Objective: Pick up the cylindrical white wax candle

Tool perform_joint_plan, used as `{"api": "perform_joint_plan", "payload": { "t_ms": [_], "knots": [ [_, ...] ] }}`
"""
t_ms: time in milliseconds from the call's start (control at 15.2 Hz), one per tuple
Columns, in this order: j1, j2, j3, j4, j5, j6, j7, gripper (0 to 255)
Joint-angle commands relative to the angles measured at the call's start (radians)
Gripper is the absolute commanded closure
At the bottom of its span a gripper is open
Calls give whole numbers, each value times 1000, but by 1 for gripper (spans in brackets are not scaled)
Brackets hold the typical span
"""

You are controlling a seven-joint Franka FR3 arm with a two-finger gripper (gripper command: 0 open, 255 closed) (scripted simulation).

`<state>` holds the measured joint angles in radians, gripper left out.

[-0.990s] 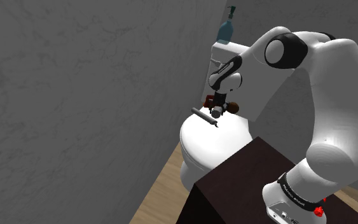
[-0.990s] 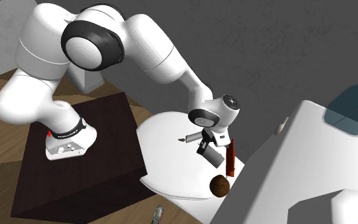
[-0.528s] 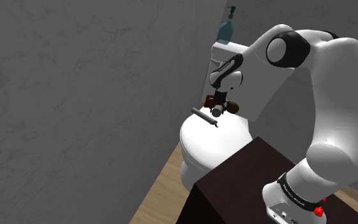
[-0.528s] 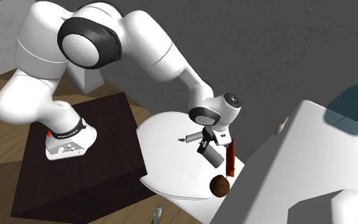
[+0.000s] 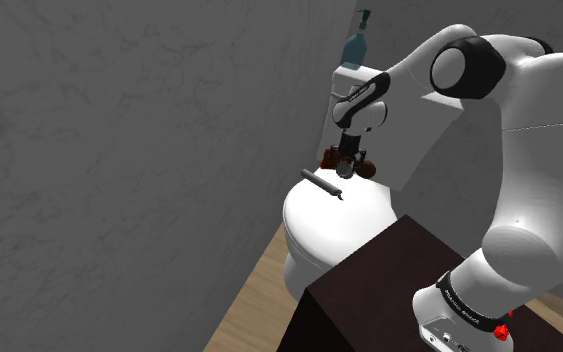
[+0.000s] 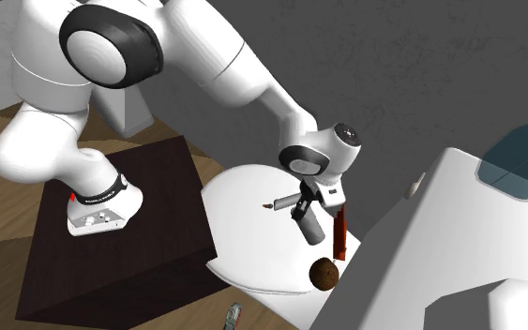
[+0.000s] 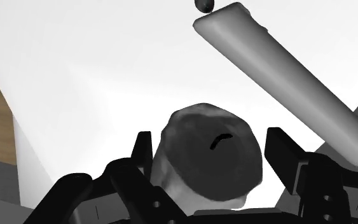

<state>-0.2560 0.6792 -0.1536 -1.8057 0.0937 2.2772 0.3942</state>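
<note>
Grey candle, wick end up, sits clamped in the end effector, its long axis along the fingers, just above the toilet lid.

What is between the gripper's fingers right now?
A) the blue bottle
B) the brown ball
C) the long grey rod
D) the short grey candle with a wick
D: in the wrist view the gripper clasps the short grey candle between its fingers, with the candle's dark wick on top; the long grey rod lies beyond it.
</note>
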Motion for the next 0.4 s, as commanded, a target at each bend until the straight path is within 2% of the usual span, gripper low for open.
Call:
{"api": "perform_joint_plan", "payload": {
  "t_ms": [0,330],
  "knots": [
    [1,-20,-3,-4,-3,-16,1,255],
    [4,-53,-7,-9,-8,-43,3,255]
  ]
}}
